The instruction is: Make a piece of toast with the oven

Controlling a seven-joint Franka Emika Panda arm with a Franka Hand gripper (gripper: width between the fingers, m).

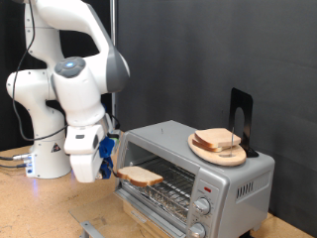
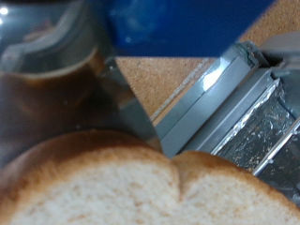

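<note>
My gripper (image 1: pixel 109 165) is shut on a slice of toast (image 1: pixel 141 177) with a pale face and tan crust. It holds the slice level just in front of the open mouth of the silver toaster oven (image 1: pixel 198 164), above the lowered door. The wire rack (image 1: pixel 173 183) shows inside. In the wrist view the toast (image 2: pixel 141 187) fills the lower part, with a blue finger (image 2: pixel 178 28) above it and the oven's metal frame (image 2: pixel 239 103) beside it.
A round wooden plate (image 1: pixel 218 151) with more bread slices sits on top of the oven, with a black stand (image 1: pixel 241 117) behind it. The oven's knobs (image 1: pixel 203 206) are on its front right. The wooden table (image 1: pixel 40 213) lies below.
</note>
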